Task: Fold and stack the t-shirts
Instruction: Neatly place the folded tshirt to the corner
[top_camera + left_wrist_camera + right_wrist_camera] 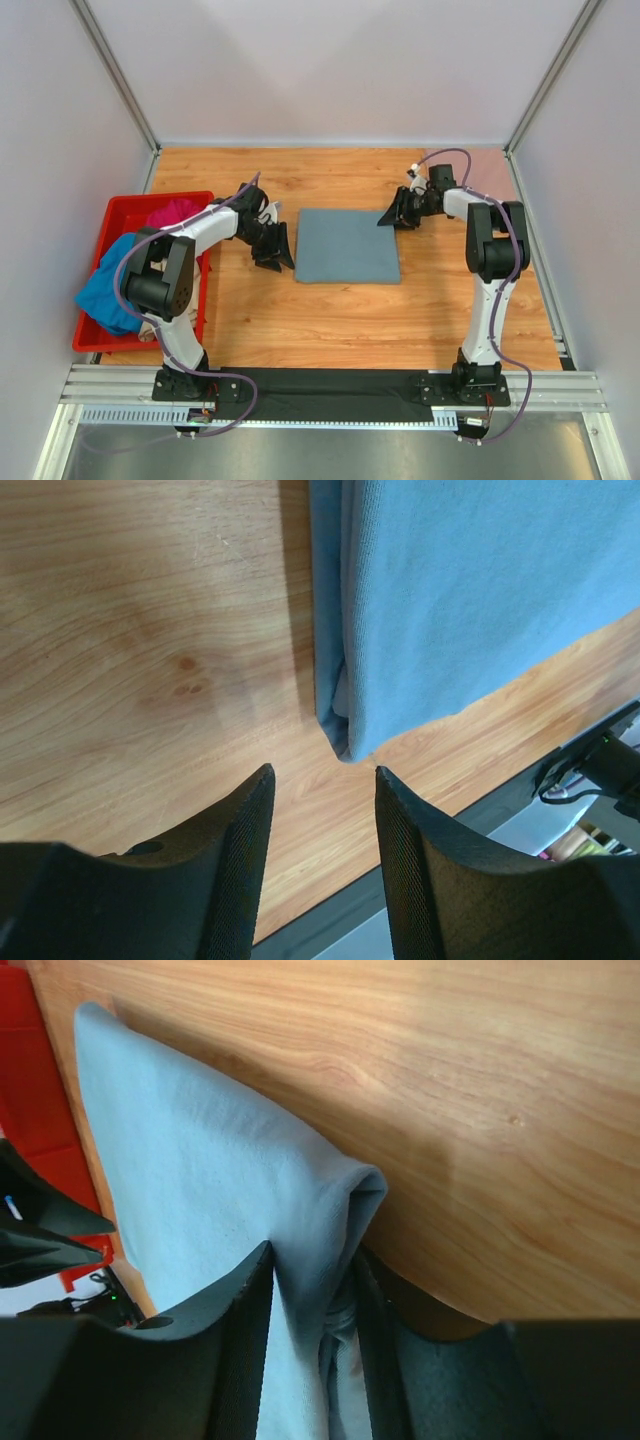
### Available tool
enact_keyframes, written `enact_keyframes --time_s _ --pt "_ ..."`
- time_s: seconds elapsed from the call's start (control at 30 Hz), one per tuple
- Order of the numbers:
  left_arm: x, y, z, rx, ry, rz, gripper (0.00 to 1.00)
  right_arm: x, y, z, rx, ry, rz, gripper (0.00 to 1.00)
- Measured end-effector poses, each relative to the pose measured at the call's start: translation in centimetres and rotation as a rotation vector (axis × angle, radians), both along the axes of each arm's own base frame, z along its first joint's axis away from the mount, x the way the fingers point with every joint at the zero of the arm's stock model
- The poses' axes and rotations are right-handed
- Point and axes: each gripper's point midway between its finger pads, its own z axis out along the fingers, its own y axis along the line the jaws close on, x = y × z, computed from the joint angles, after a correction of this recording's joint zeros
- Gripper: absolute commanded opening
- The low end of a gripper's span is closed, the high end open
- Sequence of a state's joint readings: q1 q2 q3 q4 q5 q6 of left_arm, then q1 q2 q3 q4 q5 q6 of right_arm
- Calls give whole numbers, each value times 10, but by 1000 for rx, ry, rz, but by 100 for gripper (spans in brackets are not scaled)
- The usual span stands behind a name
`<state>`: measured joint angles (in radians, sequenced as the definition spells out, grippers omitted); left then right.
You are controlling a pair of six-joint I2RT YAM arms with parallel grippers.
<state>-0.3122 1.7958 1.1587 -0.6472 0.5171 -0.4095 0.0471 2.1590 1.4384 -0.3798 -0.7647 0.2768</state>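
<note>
Right jaws part open around a corner of the grey-blue t-shirt [347, 246]; left jaws apart, empty, beside it.

A red plastic bin [160, 199] sits on the wooden counter [330, 320] to the left of the left jaws and well apart from the right jaws. Nearer than both pairs of jaws, along the counter's near edge, a black strip [330, 380] runs beside a grooved aluminium rail [330, 403].

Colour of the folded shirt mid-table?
Slate grey-blue, plain; the folded cloth t-shirt shows best in the top external view.
</note>
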Motion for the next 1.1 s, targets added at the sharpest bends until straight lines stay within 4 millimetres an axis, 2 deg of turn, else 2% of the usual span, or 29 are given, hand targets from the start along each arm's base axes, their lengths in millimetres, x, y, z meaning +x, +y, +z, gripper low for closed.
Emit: enact_keyframes --time_s 0.03,0.1,0.23,0.43,0.77,0.97,1.07,1.1 --pt "0 0 0 2 1 0 52 1 0 0 17 4 2 50" --pt "-1 1 0 4 5 0 52 3 1 4 57 8 4 63" --pt "-2 1 -1 6 9 1 52 14 -3 14 66 -27 6 67" --pt "-3 1 -1 7 11 1 52 7 -12 13 33 -15 5 69" --pt "-3 1 -2 6 10 1 51 -37 -10 9 38 49 30 71" --pt "-8 3 -6 12 28 1 51 -39 -6 10 38 49 39 71" --pt "-8 3 -6 12 28 2 51 -39 0 10 30 48 47 67" --pt "-8 3 -7 12 28 2 51 -39 2 9 27 47 51 63"
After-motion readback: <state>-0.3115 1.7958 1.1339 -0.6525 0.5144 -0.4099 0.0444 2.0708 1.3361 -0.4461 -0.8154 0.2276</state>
